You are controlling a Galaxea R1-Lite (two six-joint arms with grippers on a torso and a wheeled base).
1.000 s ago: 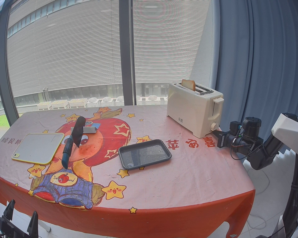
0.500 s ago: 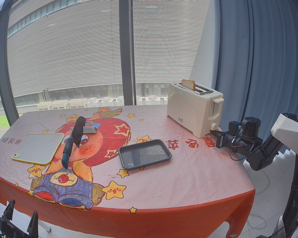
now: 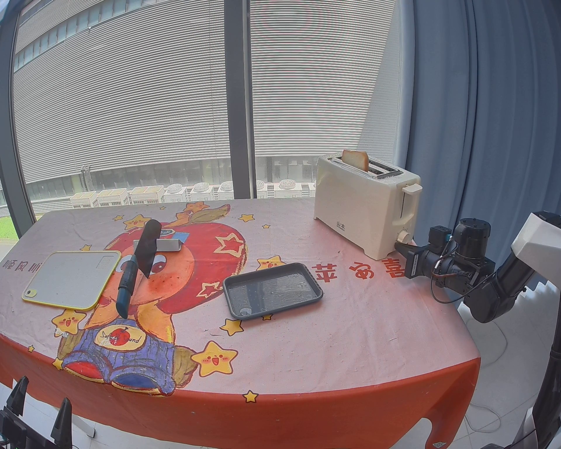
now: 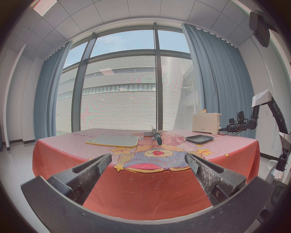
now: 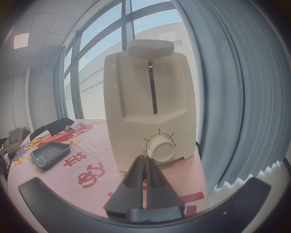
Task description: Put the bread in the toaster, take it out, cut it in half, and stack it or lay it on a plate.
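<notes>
Right gripper (image 5: 145, 158): fingers pressed together, tip just beside dial (image 5: 160, 147); probably a blunt pusher for controls.
Toaster (image 3: 362, 207): table (image 3: 362, 327) far right corner, lever (image 3: 411, 189) up.
Bread (image 3: 355, 159): upright in toaster, top protruding.
Left gripper (image 4: 147, 157): spread, empty, below near edge.

An office-like room: tiled ceiling (image 4: 136, 10), tall windows (image 3: 117, 87), blue curtains (image 3: 485, 105), cloth-covered table (image 3: 362, 327).
</notes>
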